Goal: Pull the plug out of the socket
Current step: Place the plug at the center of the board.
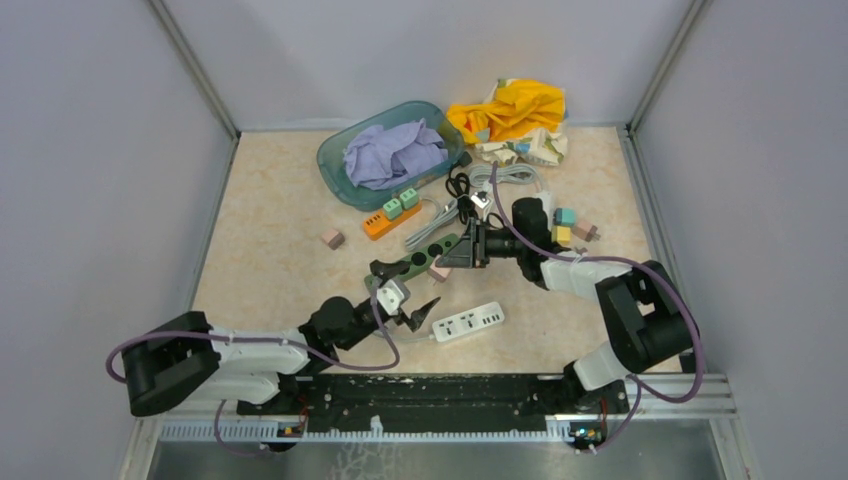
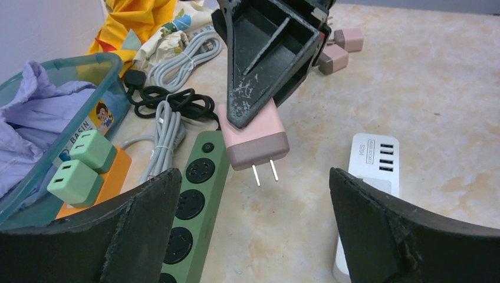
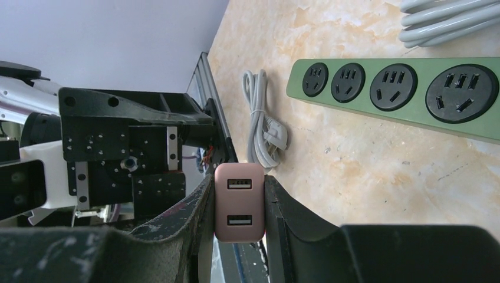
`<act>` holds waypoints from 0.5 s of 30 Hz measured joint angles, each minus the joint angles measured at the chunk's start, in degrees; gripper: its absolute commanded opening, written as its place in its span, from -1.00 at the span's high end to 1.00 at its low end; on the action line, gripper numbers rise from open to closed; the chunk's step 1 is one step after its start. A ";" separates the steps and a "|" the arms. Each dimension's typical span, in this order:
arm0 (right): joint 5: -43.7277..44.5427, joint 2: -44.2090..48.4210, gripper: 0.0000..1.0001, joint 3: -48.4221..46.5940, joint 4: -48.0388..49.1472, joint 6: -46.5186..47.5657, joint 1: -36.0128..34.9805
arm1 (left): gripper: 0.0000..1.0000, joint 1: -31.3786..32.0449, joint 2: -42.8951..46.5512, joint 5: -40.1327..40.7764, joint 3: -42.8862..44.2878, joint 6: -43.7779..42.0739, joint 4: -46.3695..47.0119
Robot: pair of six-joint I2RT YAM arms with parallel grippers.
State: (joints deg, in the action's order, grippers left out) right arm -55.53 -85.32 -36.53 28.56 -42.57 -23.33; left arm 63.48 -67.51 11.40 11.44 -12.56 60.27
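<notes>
Two bare prongs point down from the pink plug [image 2: 256, 141], which hangs clear of the desk [image 2: 448, 94] and is seated in no socket. The right gripper [image 3: 238, 194] has it, with its jaws clenched on the plug's two flat sides. The right wrist view shows the plug's end face, with two USB ports, between them.

Seen from the left wrist, the plug hovers just to the right of the green power strip [image 2: 191, 206], near the end that carries the round switch. It is between that strip and the white power strip [image 2: 368, 171]. The green strip lies flat on the desk with its black sockets facing up.

The left gripper [image 2: 253, 194] is raised, facing the plug, with its jaws released and spread wide, grasping nothing. One jaw stands over the green strip and the other over the white one.

Further left, an orange power strip [image 2: 115, 171] carries two pale green adapters [image 2: 88, 150] and lies just beside a teal basin [image 2: 59, 62] holding a purple cloth [image 2: 29, 118]. A bundled grey cable [image 2: 168, 130] and a coiled black cable [image 2: 171, 100] lie near the green strip's switch end, and a yellow cloth [image 2: 130, 23] is heaped behind them
</notes>
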 measured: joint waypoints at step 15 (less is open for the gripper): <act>0.24 0.00 1.00 0.00 0.68 -0.76 0.00 | -0.80 0.00 -12.83 2.69 7.85 -0.48 4.52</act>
State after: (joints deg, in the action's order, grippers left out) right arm -55.29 -85.32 -36.53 29.23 -43.33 -23.33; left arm 63.48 -80.34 14.09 19.29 -13.04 64.79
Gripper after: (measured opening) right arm 0.312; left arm 0.963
